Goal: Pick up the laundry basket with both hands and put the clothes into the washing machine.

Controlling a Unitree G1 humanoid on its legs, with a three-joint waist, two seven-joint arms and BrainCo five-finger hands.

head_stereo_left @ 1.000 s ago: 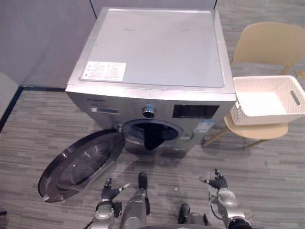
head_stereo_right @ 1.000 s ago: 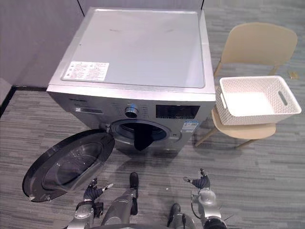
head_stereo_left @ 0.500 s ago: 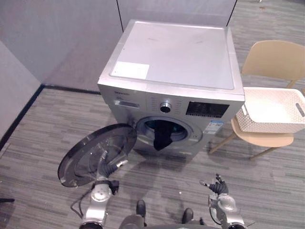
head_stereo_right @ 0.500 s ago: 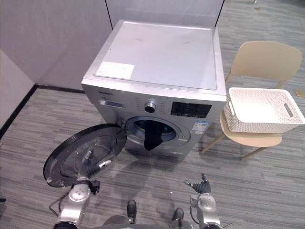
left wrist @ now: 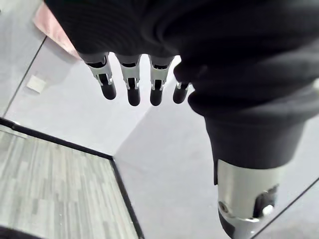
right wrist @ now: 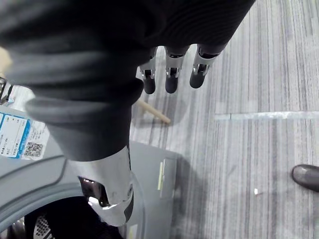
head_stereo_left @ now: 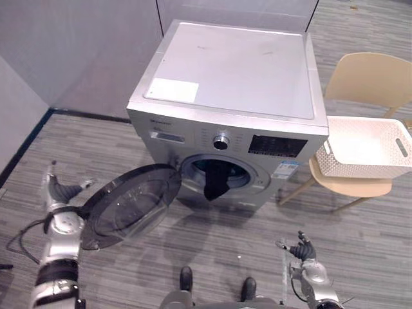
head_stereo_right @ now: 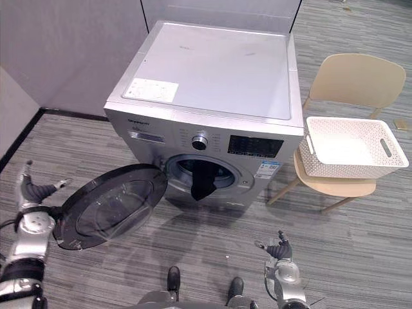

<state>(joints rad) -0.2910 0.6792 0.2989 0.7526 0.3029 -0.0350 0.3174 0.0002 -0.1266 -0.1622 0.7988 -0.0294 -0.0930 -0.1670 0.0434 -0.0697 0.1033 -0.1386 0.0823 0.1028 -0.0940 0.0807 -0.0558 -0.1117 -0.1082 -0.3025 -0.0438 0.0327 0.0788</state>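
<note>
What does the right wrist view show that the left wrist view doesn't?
Right wrist view: the washing machine, seen at its lower front with the dark drum opening and a label, plus a wooden chair leg, past the relaxed fingers of the right hand.
Left wrist view: a plain grey wall with a black skirting strip along its foot, past the relaxed fingers of the left hand.
Both: grey striped floor, and a hand that holds nothing.
</note>
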